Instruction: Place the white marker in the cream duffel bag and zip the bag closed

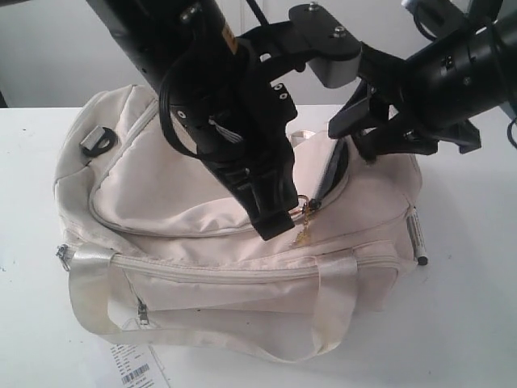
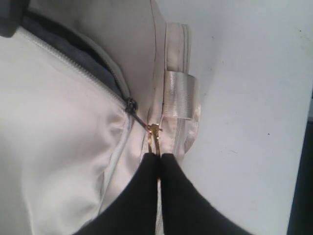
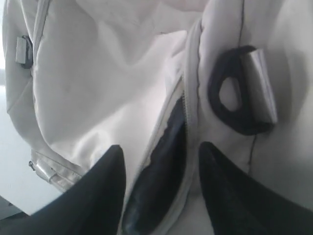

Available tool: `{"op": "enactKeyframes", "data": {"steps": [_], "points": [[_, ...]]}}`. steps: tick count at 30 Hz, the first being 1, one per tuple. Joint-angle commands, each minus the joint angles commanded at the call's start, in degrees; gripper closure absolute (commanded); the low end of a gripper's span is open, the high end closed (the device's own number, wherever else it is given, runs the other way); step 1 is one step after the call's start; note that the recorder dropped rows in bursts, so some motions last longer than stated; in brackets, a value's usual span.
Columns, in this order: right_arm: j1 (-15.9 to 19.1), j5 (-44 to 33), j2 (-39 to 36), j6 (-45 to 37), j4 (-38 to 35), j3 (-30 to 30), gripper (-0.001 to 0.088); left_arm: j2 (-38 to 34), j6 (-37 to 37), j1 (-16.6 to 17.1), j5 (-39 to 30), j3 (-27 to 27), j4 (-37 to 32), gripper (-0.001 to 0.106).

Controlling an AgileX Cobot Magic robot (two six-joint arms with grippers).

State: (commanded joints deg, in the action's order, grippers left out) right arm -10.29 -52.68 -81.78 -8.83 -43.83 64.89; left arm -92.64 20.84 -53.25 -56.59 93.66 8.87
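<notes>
Currently the L gripper (image 2: pixel 159 155) is clamped shut on the gold zip pull (image 2: pixel 154 129) of the cream duffel bag (image 1: pixel 161 178), at the bag's top flap, approx mid-front. The R gripper (image 3: pixel 161 149) hovers over the bag's unzipped gap (image 3: pixel 166 166), jaws apart w/ nothing held; dark lining shows thru. The white marker (image 1: pixel 415 234) lies outside the bag on the table (image 1: pixel 468 323), against the bag's end below the R gripper. A barcoded paper tag (image 1: pixel 137 368) sits by the bag's front edge.
</notes>
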Motion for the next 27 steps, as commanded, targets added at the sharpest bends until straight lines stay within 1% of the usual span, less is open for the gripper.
{"op": "enactKeyframes", "data": {"steps": [5,9,13,17,21,24,26,27], "points": [[-0.1,0.5,0.0,-1.6,-3.6,-1.1,0.0422,0.0,-0.1,0.0,0.1,0.0,0.0,0.105],[-1.3,2.9,0.0,-1.7,-3.7,-1.1,0.0424,0.0,-0.1,0.0,0.6,0.0,0.3,0.105],[-3.2,5.0,-0.2,-1.7,-4.1,-1.1,0.0452,0.0,-0.1,0.0,0.6,0.0,0.4,0.105],[-3.6,6.7,-0.5,-1.8,-3.2,-1.1,0.0454,0.0,-0.1,0.0,0.6,0.0,0.4,0.105],[-3.6,6.5,-1.2,-1.8,-0.2,-1.1,0.0454,0.0,-0.1,0.0,0.6,0.0,0.6,0.105],[-3.6,6.2,-2.2,-1.5,0.0,-1.5,0.0454,0.0,-0.1,0.0,0.6,0.0,0.9,0.105],[-3.6,6.3,-3.2,-1.5,0.0,-1.5,0.0486,0.0,-0.1,0.0,0.9,0.0,0.9,0.105],[-3.6,6.5,-3.5,-1.5,0.0,-1.5,0.0529,0.0,-0.1,0.0,0.9,0.0,0.9,0.105]]}}
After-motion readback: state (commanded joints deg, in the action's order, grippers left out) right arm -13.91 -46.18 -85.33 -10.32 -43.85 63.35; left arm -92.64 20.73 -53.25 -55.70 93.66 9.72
